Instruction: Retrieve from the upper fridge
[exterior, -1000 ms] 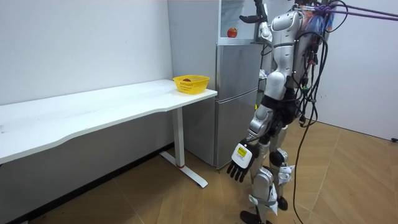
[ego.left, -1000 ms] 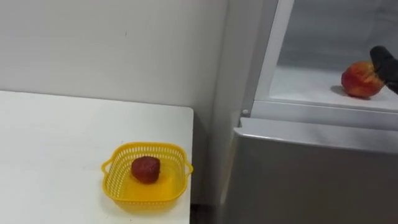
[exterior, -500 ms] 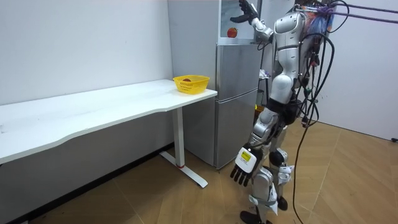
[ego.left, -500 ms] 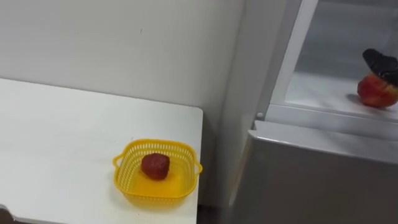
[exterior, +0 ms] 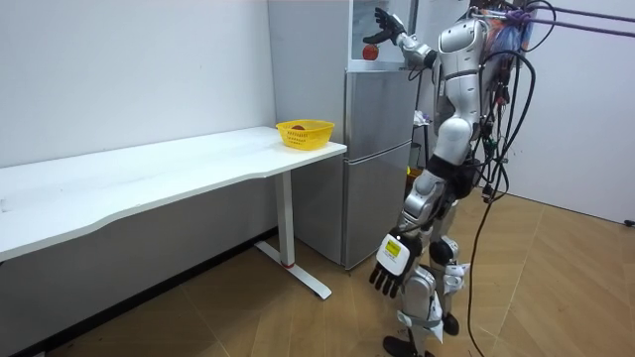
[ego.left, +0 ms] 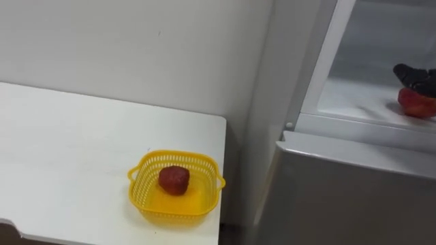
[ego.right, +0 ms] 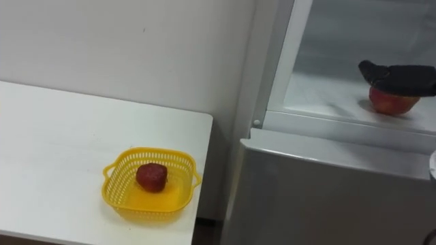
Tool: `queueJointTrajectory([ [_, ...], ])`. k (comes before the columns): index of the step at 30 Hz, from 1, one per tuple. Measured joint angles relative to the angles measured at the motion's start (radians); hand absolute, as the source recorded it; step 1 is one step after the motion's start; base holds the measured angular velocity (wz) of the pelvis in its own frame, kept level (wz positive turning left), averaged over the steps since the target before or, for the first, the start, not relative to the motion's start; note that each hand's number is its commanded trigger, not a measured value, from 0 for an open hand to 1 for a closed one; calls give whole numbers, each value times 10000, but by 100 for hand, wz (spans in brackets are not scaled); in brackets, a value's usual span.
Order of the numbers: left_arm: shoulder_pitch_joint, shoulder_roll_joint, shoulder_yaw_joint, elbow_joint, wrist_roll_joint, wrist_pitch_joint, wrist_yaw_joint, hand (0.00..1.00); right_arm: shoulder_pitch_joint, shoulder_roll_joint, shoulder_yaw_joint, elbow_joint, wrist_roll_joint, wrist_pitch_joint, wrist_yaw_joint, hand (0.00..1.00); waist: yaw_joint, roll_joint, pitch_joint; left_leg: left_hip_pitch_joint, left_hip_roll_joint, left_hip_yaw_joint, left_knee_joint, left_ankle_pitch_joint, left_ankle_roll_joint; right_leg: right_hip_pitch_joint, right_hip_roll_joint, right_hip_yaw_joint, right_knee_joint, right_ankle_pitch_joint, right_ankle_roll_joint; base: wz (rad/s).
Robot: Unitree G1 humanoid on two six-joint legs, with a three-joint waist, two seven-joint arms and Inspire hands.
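one fruit [ego.right: 151, 176] lay in the basket [ego.right: 151, 152] on the table [ego.right: 54, 136], at 8 o'clock in the eye views. the apple [ego.right: 390, 102] sat on the shelf in the open upper part of the fridge [ego.right: 327, 197], at 2 o'clock, not yet lifted. the right hand [ego.right: 398, 76] was inside, its fingers laid fairly straight across the apple's top, touching it or just above it, not curled round it. the left hand [exterior: 389, 266] hung by the thigh with relaxed fingers, holding nothing. by my reading the reach was done. the grasp, the pull out and the carry, likely to the basket at the fridge's 9 o'clock, were left.
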Motion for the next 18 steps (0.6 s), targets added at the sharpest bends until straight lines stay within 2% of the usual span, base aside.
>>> queueJointTrajectory([
  [2,-1,6,172,-12,-4,40,-22,0,0,-5,1,94,0,180,176,0,40,-8,-7,15,0,1,3,2,0,7,-1,1,2,0,0,0],
  [8,20,23,473,-12,-6,105,-38,0,1,-92,217,473,-2,235,591,0,87,-57,-39,56,2,19,5,5,0,39,-8,14,10,0,0,0],
  [13,18,32,537,-74,-6,120,-180,0,-3,-105,292,962,-46,362,866,0,-87,-94,-63,-141,0,-131,171,-2,0,24,-13,-106,19,1,-3,10],
  [18,15,34,537,-67,-11,121,-222,0,-2,-106,294,1213,-126,373,1088,0,-172,-21,-11,-158,2,-120,176,-4,3,24,-15,-116,39,12,-20,0],
])
